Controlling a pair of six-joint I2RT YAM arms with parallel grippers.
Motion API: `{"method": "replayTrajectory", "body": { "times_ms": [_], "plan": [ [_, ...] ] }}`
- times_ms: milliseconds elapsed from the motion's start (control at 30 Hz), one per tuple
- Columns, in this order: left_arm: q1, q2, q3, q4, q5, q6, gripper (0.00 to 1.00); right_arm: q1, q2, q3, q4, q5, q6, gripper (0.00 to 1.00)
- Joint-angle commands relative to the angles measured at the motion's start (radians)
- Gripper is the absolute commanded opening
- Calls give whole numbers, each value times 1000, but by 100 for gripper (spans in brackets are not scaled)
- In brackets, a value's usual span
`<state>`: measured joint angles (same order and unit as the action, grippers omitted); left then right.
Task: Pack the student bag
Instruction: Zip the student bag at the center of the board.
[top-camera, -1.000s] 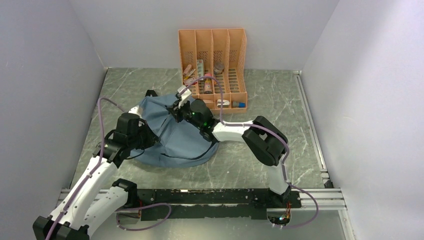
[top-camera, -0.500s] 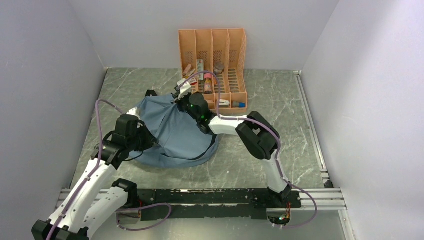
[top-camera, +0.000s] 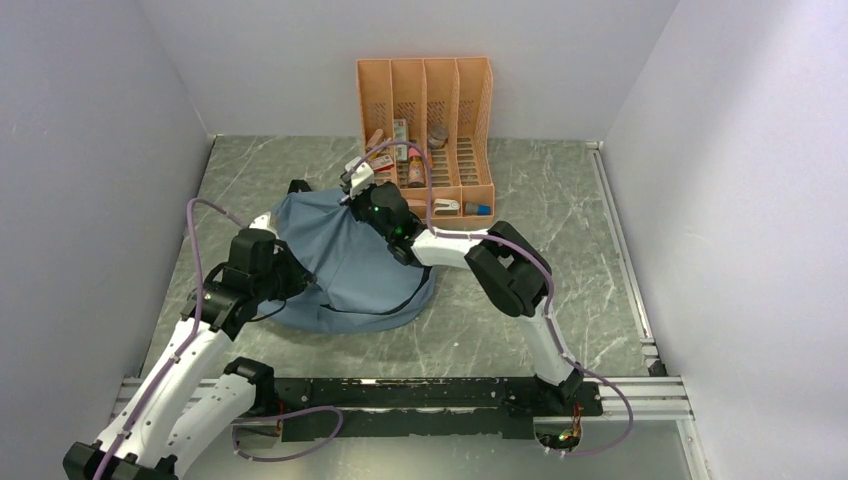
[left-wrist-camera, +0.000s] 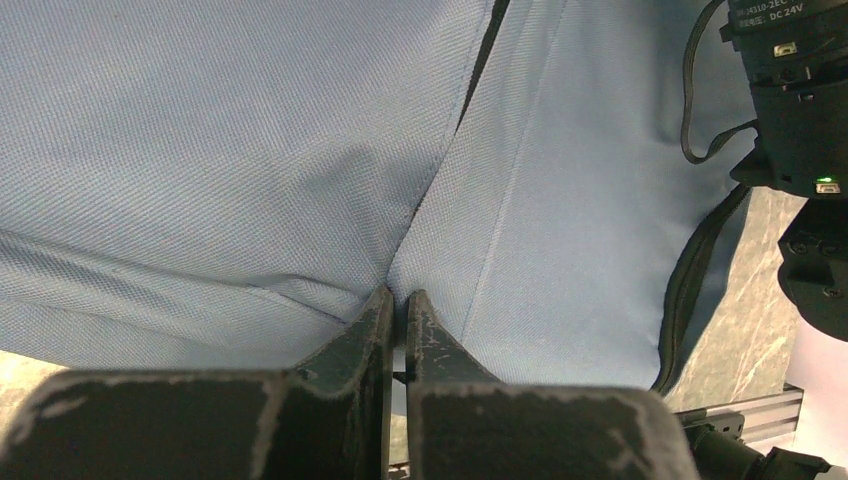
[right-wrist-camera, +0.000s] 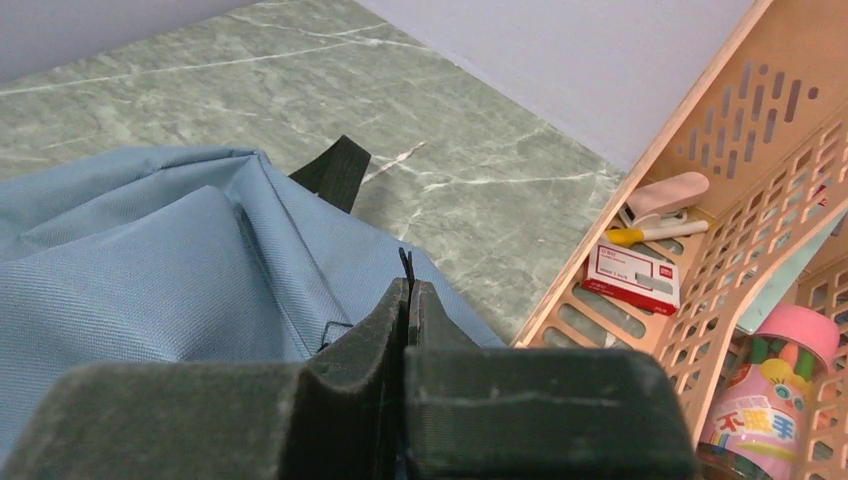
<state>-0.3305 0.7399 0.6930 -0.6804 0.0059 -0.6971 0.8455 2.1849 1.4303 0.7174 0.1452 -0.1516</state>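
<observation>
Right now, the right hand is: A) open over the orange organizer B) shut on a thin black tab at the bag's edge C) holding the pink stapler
B: right wrist view shows the right hand shut, a thin black tab of the student bag pinched between its fingertips.

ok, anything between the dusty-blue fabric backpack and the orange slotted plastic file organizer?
Nothing but bare green marble tabletop between backpack and organizer, per the right wrist view.

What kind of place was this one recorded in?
Probably a lab test cell, not a classroom: plain grey walls box in a marble-patterned tabletop with metal rails, holding a blue backpack and an orange file organizer.
</observation>
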Motion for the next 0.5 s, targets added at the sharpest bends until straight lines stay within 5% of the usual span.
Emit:
{"method": "replayTrajectory", "body": {
  "times_ms": [0, 100, 167, 300, 467],
  "plan": [
    [2, -23, 27, -116, -4, -3, 5, -68, -24, 16, 41, 31, -20, 0],
    [2, -15, 27, -102, -4, -4, 5, -68, -60, -6, 55, -27, 36, 2],
    [2, 1, 35, -102, -4, -2, 8, -68, -88, -21, 63, -50, 79, 12],
    [2, 15, 72, -107, -34, 5, 29, -68, -152, -56, 77, -91, 139, 29],
    [2, 4, 138, -94, -126, 29, 51, -68, -243, -122, 93, -94, 211, 35]
  ]
}}
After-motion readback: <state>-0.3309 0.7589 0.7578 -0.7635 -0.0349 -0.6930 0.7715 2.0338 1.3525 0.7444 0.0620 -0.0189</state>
